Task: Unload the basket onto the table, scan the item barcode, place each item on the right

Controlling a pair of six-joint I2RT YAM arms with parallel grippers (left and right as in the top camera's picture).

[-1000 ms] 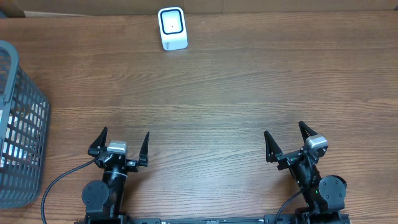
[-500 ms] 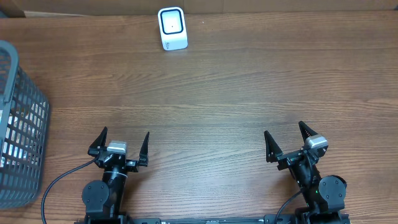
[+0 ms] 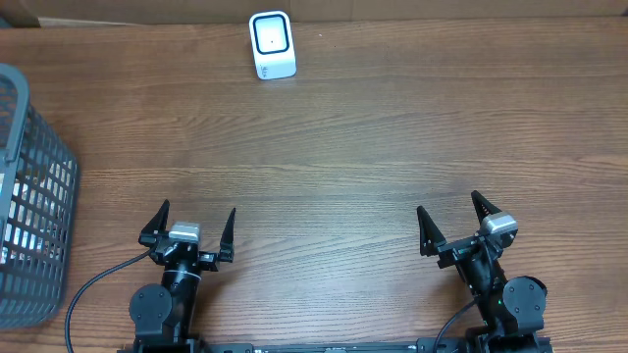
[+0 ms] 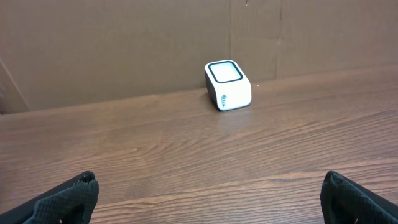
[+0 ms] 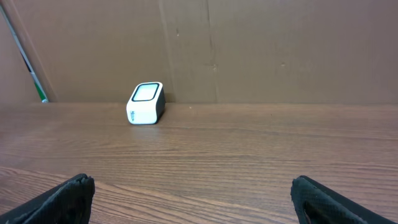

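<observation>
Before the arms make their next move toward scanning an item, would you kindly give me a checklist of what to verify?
1. Left gripper open and empty: ok.
2. Right gripper open and empty: ok.
3. Barcode scanner standing at the far edge of the table, unobstructed: ok.
4. Contents of the grey basket identified: cannot tell; only pale shapes show through the mesh.
5. Barcode to scan located: cannot tell; none is visible.

grey basket [image 3: 44, 211] is cut off by the overhead's left edge; contents behind its mesh unclear.
</observation>
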